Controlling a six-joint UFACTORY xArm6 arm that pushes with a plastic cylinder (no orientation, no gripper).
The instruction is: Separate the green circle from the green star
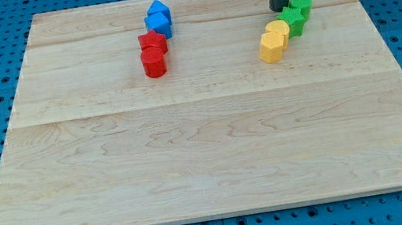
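Green blocks, two of them touching, sit near the wooden desk [217,166] top-right corner: one [300,5] above-right, one [293,20] below-left; shapes unclear. Rod tip [280,8], no fingers to open or close, rests just left of the upper one. Yellow blocks [274,41] adjoin below-left.

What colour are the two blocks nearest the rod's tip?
Green, just right of and below my tip; the camera view, the only one, shows it.
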